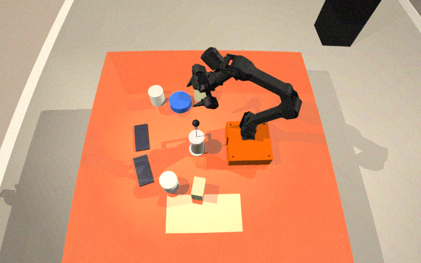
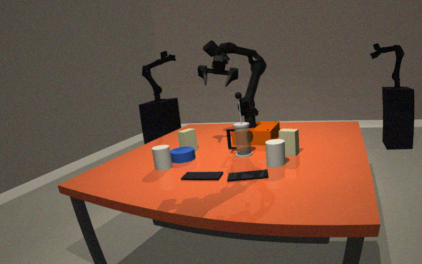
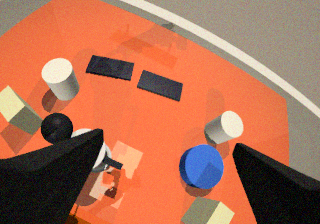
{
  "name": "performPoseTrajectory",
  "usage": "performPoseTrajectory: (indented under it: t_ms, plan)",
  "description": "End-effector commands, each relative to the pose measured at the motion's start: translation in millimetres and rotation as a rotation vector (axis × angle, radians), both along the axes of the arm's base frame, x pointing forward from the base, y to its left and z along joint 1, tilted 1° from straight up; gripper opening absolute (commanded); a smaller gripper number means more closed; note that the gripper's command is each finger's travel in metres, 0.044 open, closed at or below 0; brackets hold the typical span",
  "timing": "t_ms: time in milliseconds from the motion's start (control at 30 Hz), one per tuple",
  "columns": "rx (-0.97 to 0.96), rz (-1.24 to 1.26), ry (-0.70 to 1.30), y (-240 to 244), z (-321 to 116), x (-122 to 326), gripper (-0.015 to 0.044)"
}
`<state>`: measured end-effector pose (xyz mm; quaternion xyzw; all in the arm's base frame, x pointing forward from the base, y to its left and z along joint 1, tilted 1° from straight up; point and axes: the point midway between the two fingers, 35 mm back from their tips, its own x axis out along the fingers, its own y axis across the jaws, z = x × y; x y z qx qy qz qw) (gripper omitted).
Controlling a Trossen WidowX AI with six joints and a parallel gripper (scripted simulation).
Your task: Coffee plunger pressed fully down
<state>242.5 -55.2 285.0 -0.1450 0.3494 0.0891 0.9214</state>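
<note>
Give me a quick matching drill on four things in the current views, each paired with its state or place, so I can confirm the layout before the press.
Things:
1. end effector
2. plunger knob
3. blue disc
4. pale rectangle

States or places:
A. a light's reflection on the table by one end of a cream block
B. raised high on its rod above the press lid
C. open, holding nothing, up in the air
D. between a white cylinder and a cream block

Pairs: 1-C, 2-B, 3-D, 4-A
</note>
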Motion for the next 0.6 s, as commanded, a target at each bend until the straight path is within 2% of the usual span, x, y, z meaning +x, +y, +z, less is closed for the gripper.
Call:
performPoseTrajectory:
  t_ms: [0, 300, 433, 567]
  plan:
    - [0.026, -0.023, -0.034, 28, 4, -9, 0.044]
    - [0.207, -0.079, -0.182, 82, 16, -45, 0.044]
    - [0.252, -0.085, -0.208, 88, 16, -52, 0.044]
    - [0.252, -0.085, -0.208, 88, -6, -51, 0.044]
